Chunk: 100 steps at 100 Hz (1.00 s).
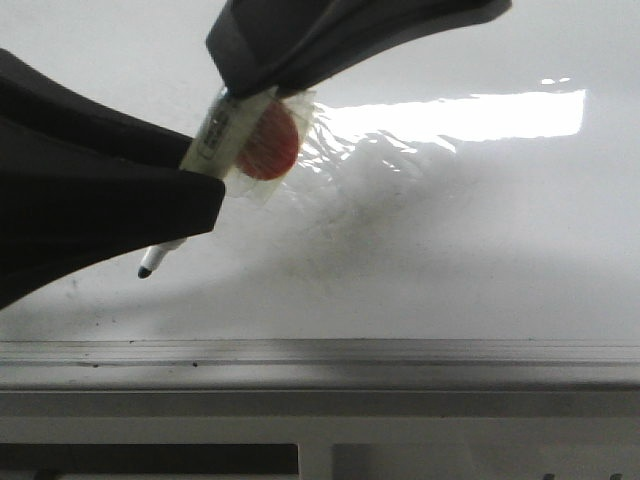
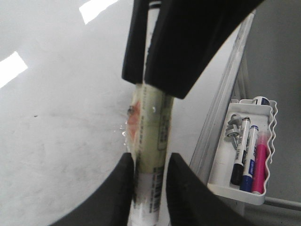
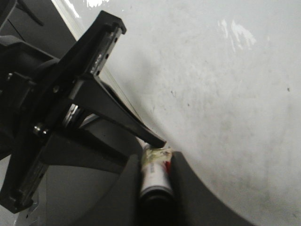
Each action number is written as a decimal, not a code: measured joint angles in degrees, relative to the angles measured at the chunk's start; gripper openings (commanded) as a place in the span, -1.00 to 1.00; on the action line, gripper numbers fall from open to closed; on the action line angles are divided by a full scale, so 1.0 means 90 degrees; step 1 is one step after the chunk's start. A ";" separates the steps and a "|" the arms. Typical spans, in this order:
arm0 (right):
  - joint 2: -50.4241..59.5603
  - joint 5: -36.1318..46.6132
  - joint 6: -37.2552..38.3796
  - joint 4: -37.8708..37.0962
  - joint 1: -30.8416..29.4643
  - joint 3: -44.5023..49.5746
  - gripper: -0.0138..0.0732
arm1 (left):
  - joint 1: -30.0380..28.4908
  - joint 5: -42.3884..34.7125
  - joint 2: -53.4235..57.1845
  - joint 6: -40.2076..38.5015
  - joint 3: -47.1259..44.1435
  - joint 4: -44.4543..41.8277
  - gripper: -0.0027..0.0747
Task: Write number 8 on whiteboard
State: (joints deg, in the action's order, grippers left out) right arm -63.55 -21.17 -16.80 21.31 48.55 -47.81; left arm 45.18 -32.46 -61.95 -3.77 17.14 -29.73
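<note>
A white marker (image 1: 222, 135), wrapped in clear tape with a red disc (image 1: 272, 145), is held slantwise in front of the whiteboard (image 1: 450, 250). Its black tip (image 1: 146, 270) points down and to the left, close to the board; contact cannot be told. My left gripper (image 1: 205, 190) comes in from the left and is shut on the marker's barrel (image 2: 153, 136). My right gripper (image 1: 240, 75) comes from above and is shut on the marker's upper end (image 3: 157, 172). No number 8 shows on the board, only faint grey smudges.
A grey-white ledge (image 1: 400, 365) runs along the board's lower edge. Bright glare (image 1: 470, 115) lies on the upper board. In the left wrist view a white tray (image 2: 221, 181) beside the board holds several markers, black, blue and pink.
</note>
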 measured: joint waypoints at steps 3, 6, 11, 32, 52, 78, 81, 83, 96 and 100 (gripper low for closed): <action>0.0000 0.0000 0.0000 0.0000 0.0000 0.0000 -0.85 | 0.0000 0.0000 0.0000 0.0000 0.0000 0.0000 -0.24; 0.0000 0.0000 0.0000 0.0000 0.0000 0.0000 -0.85 | 0.0000 0.0000 0.0000 0.0000 0.0000 0.0000 -0.23; 0.0000 0.0000 0.0000 0.0000 0.0000 0.0000 -0.85 | 0.0000 0.0000 0.0000 0.0000 0.0000 0.0000 -0.23; 0.0062 -0.0013 0.0000 0.0000 -0.0151 0.0000 -0.85 | 0.0000 0.0470 0.0428 0.0000 0.0000 0.0192 -0.23; 0.0549 -0.0171 0.0000 0.0000 -0.0762 -0.0095 -0.80 | 0.0000 0.1594 0.1831 0.0000 0.0000 0.0783 -0.23; 0.0526 -0.1024 0.0000 -0.0011 -0.1484 -0.0999 -0.79 | 0.0000 0.2420 0.3029 0.0000 0.0000 0.1438 -0.23; 0.0484 -0.1038 0.0000 -0.0011 -0.1528 -0.1090 -0.79 | 0.0000 0.2432 0.3063 0.0000 0.0000 0.1453 -0.23; 0.0449 -0.1050 0.0000 -0.0023 -0.1556 -0.1153 -0.79 | 0.0000 0.2447 0.3079 0.0000 0.0000 0.1463 -0.23; 0.0196 -0.1053 0.0000 -0.0216 -0.1760 -0.1344 -0.79 | 0.0000 0.2471 0.3081 0.0000 0.0000 0.1482 -0.23; 0.0094 -0.1089 0.0000 -0.0260 -0.1801 -0.1356 -0.79 | 0.0000 0.2482 0.3081 0.0000 0.0000 0.1482 -0.23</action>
State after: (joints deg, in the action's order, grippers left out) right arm -62.71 -30.97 -16.80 18.97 32.35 -60.01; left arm 45.18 -10.13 -34.22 -3.77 17.14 -16.39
